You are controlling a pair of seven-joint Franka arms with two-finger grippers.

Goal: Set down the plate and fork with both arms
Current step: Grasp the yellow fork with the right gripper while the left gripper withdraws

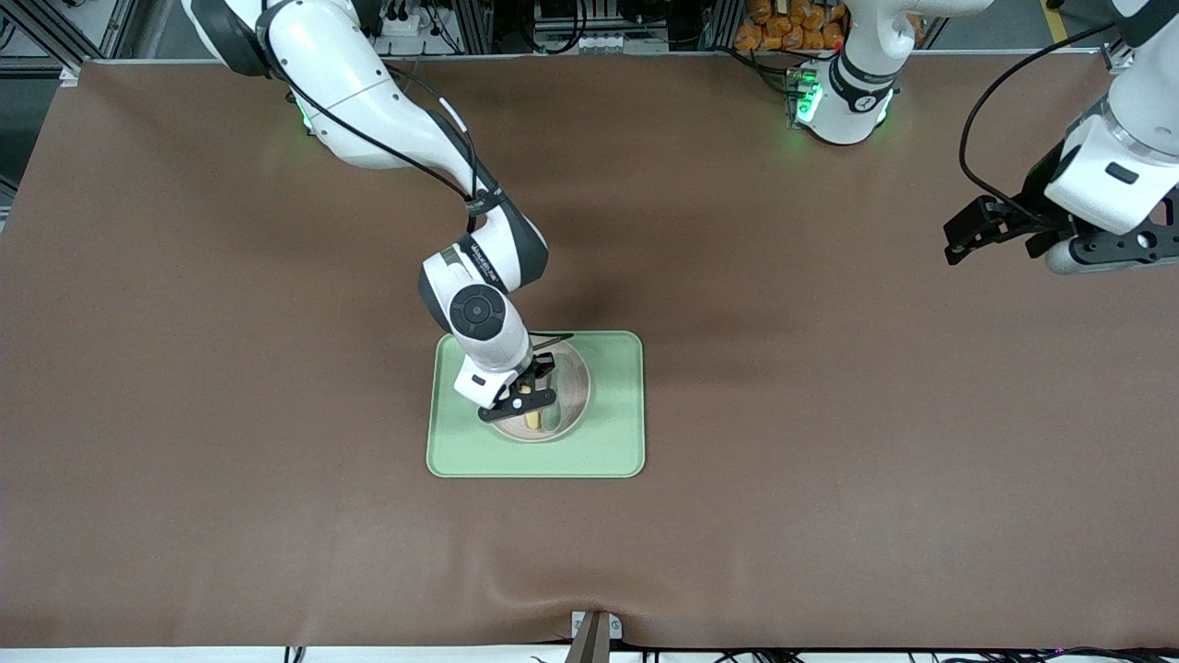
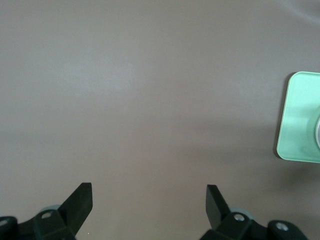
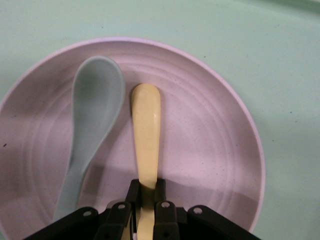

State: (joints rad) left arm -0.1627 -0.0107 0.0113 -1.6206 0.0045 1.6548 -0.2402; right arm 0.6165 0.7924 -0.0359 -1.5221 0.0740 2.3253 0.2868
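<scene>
right wrist view — right gripper [image 3: 146,197] jaws clamp the fork [image 3: 145,130] — left gripper [image 2: 149,202] wide.

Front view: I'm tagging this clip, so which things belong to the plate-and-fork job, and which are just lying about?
Job:
plate, on the tray
fork, gripped by the shut right gripper over the plate
left gripper, open, waiting over bare table

Lying about:
tray
spoon, in the plate beside the fork
</scene>
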